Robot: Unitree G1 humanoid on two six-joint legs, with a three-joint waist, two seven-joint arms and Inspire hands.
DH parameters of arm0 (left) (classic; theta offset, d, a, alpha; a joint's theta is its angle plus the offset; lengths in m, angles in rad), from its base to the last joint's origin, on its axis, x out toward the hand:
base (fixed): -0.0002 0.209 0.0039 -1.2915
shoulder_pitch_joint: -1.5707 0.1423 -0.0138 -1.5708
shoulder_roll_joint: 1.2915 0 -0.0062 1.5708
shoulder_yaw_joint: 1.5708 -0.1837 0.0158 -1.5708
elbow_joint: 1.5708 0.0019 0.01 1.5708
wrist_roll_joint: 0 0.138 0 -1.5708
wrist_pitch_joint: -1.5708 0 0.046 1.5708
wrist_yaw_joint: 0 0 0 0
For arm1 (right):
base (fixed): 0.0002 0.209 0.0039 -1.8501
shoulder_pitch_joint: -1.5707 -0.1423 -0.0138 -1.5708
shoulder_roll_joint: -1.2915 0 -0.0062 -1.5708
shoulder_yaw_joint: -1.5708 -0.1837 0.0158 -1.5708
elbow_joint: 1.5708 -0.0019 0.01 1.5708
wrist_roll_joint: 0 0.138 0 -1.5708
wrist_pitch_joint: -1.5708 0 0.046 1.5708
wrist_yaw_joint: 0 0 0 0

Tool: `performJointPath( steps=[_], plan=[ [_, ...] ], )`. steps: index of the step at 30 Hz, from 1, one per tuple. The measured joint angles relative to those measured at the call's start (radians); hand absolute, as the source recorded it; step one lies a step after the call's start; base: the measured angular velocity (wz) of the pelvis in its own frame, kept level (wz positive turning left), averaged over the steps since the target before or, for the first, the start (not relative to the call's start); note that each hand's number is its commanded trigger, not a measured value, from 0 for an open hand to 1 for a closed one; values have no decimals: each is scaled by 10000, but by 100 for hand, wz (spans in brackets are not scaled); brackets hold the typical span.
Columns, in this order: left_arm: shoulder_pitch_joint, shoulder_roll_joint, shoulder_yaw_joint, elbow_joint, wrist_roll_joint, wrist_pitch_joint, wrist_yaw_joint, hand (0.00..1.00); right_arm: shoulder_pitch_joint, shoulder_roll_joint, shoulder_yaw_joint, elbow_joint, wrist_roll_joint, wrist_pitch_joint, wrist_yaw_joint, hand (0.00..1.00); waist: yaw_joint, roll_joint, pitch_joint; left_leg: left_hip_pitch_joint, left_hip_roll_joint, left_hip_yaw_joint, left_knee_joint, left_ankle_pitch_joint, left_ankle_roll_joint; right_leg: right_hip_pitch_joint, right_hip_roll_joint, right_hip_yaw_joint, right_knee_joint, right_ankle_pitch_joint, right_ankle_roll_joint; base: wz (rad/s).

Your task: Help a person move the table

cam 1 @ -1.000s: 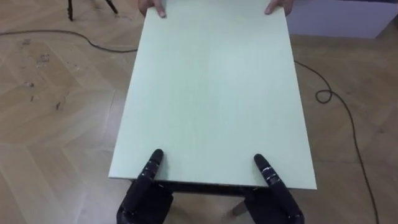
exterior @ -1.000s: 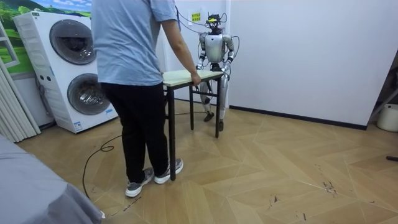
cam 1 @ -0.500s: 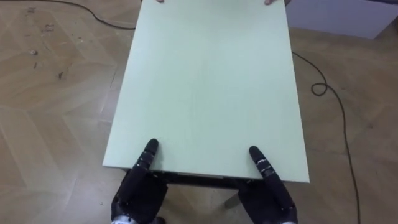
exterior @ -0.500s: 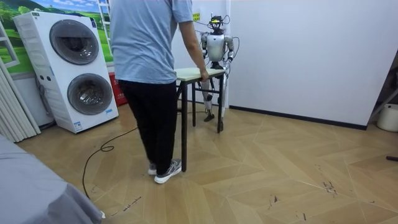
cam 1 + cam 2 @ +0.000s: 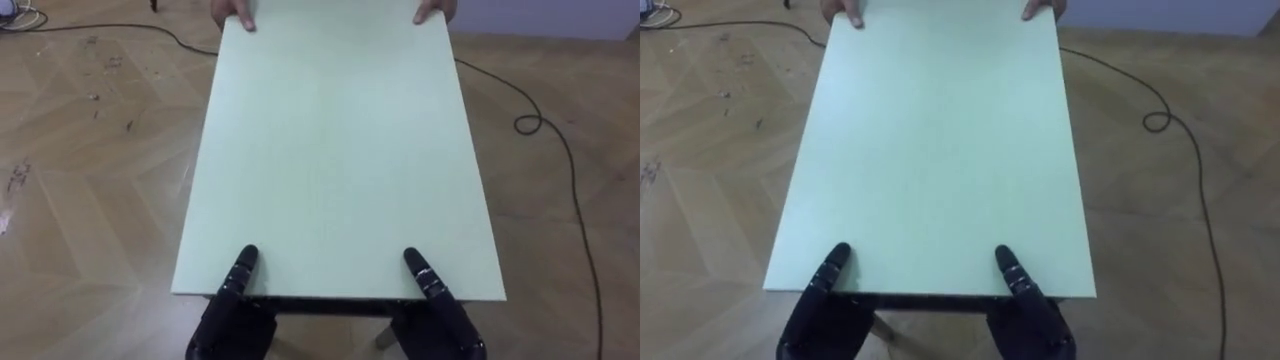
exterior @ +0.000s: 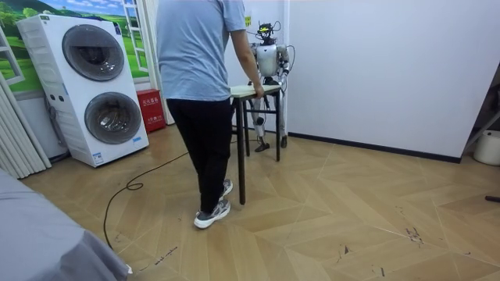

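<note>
table: pale green top on dark legs (image 6: 241, 160), held at both short ends, robot at one, person at the other
surface (image 5: 335, 150): bare, long axis running 6 to 12 o'clock in the eye views, near edge at 6 o'clock
left hand (image 5: 232, 322): at 7 o'clock, at the near edge; thumb lies straight on top of the surface, pointing to 12 o'clock; palm sits below the edge and the rest is under the top, so can't tell how tightly it grips
right hand (image 5: 440, 325): at 5 o'clock, mirror pose; thumb flat on top, the rest hidden under the edge; grip can't be told either
arms: both come in low from 6 o'clock, roughly parallel, one near each near corner
person's hands: one at 11 o'clock (image 5: 232, 12), one at 1 o'clock (image 5: 433, 10), gripping the far edge at its corners
person (image 6: 201, 86): stands at the table end nearer the room camera, back to that camera, one foot ahead of the other
robot: stands upright at the other end, close to the white wall
cable (image 5: 565, 160): dark, on the wood floor at 3 o'clock of the surface, apart from it
washing machines (image 6: 87, 86): stacked pair, room view's left, well apart from the table
</note>
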Motion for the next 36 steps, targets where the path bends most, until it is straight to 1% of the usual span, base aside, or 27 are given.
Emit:
performJointPath(
  steps=[1,2,3,4,7,9,10,11,12,13,14,16,17,19,20,21,22,23,24,25,26,27,29,30,31,33,36],
  plan=[
    [-2,-20,-16,-17,51,-2,32,100,0,-14,11,0,-1,-41,-5,100,-27,6,-3,35,-78,-18,-156,-64,26,-59,-2,21,-5,33,-11,8],
    [0,-57,-40,-47,110,-62,42,100,-2,-19,50,-4,4,-164,-4,100,-70,39,-2,117,-125,-69,-382,-320,38,-221,11,-76,-15,110,-108,0],
    [0,-56,-41,-80,127,-132,37,100,-29,-19,90,-12,17,-200,-3,100,-40,95,24,114,-73,-137,-482,-578,-27,-319,41,-299,-20,252,-343,-7],
    [-1,-55,-42,-83,126,-171,36,100,-54,-18,110,-10,16,-200,-7,100,-36,113,36,112,-54,-173,-481,-686,-31,-370,89,-305,-19,366,-508,-8],
    [-159,-56,-207,-101,114,-390,126,100,-224,-34,88,-10,48,-240,-28,100,-127,200,31,112,-211,-374,-548,-1016,20,-840,103,-451,-30,659,-657,6],
    [-595,-58,-276,-121,92,-491,310,100,-541,-64,53,-48,189,-323,-70,100,-108,190,19,-59,-460,-582,-1429,-1354,251,-1382,67,-474,-249,1190,-793,2],
    [-689,-74,-280,-121,92,-527,372,100,-618,-43,57,-49,169,-328,-104,100,-122,171,10,-130,-509,-595,-1621,-1356,254,-1477,49,-475,-401,1383,-803,0],
    [-849,-102,-337,-105,92,-597,514,100,-700,36,-42,-50,81,-329,-127,100,-130,150,3,-251,-665,-606,-1922,-1341,328,-1622,-26,-465,-665,1731,-825,5],
    [-928,-109,-380,-10,77,-622,582,100,-720,95,-106,23,1,-327,-135,100,-161,116,5,-338,-827,-614,-2096,-1198,655,-1643,-132,-412,-876,2012,-796,5],
    [-929,-109,-390,37,65,-621,598,100,-716,95,-138,69,1,-320,-135,100,-169,103,2,-364,-891,-560,-2100,-1140,733,-1625,-178,-357,-948,2116,-754,-4],
    [-895,-108,-407,124,48,-621,607,100,-679,89,-173,120,6,-259,-146,100,-166,38,-27,-367,-1093,-430,-2101,-1050,817,-1611,-271,-221,-1052,2295,-672,-15],
    [-783,-110,-410,134,69,-620,611,100,-577,100,-190,137,-9,-185,-159,100,-158,-68,-28,-354,-1321,-327,-2120,-900,970,-1581,-370,67,-1171,2645,-597,-14],
    [-720,-118,-434,179,75,-619,611,100,-476,107,-206,143,-13,-143,-159,100,-169,-137,-33,-364,-1481,-301,-2139,-794,1077,-1560,-459,222,-1296,2830,-440,-5],
    [-678,-148,-443,339,46,-610,611,100,-424,119,-274,224,-81,-26,-159,100,-247,-153,-45,-433,-1549,-122,-2142,-641,1283,-1526,-550,397,-1506,3096,577,-6],
    [-643,-153,-441,375,39,-610,610,100,-421,120,-329,239,-170,59,-157,100,-325,-167,-42,-542,-1585,-103,-2159,-501,1388,-1525,-563,645,-1685,3351,1418,14],
    [-617,-172,-462,489,24,-602,605,100,-407,120,-398,344,-254,111,-87,100,-453,-224,-53,-587,-1640,-134,-2200,-376,1500,-1523,-637,1055,-1508,3476,1557,25],
    [-603,-192,-487,560,28,-600,602,100,-379,117,-454,417,-279,161,-5,100,-538,-232,-58,-583,-1621,-115,-2199,-331,1532,-1545,-679,1304,-1143,3360,1418,56],
    [-577,-185,-603,613,78,-572,602,100,-157,101,-536,411,-216,184,58,100,-690,-227,-71,-536,-1524,-75,-2231,-255,1526,-1550,-873,1795,55,2566,1197,62],
    [-572,-131,-746,616,188,-554,602,100,89,89,-561,410,-17,137,165,100,-665,-271,-102,-494,-1395,80,-2352,-144,1463,-1428,-1096,2236,1142,1709,1254,58],
    [-569,-91,-791,615,220,-555,602,100,166,79,-554,410,46,124,189,100,-645,-293,-96,-454,-1368,126,-2433,-88,1439,-1270,-1177,2465,1409,1420,1300,32],
    [-519,-13,-829,608,227,-556,601,100,242,49,-460,410,92,52,206,100,-628,-290,-96,-416,-1344,137,-2545,-29,1395,-929,-1284,2707,1644,978,1500,5],
    [-428,11,-782,563,226,-557,585,100,244,44,-353,412,93,3,200,100,-605,-301,-94,-386,-1346,152,-2589,-7,1357,-644,-1237,2835,1384,805,1662,0],
    [-396,-1,-776,563,226,-557,561,100,246,-28,-134,413,211,-142,167,100,-452,-304,-97,-369,-1366,167,-2682,46,1270,-415,-984,2852,723,795,1652,-19],
    [-372,-6,-774,564,239,-560,546,100,250,-42,-108,415,249,-179,147,100,-331,-308,-95,-337,-1331,208,-2862,105,1176,-278,-821,2898,259,934,1423,-22],
    [-347,-6,-755,564,239,-571,523,100,258,-37,-109,415,253,-193,140,100,-327,-335,-90,-295,-1334,206,-2987,183,1156,-196,-763,2912,30,984,1344,-11],
    [-156,15,-719,563,246,-614,478,100,390,-4,-23,415,240,-197,104,100,-306,-438,-78,11,-1353,196,-3474,437,1158,175,-592,2881,-599,1196,1307,0],
    [87,132,-714,563,249,-618,265,100,575,-18,88,415,210,-224,108,100,-129,-598,-65,188,-1329,200,-3716,538,1132,335,-514,2861,-864,1245,1295,-2]
  ],
)
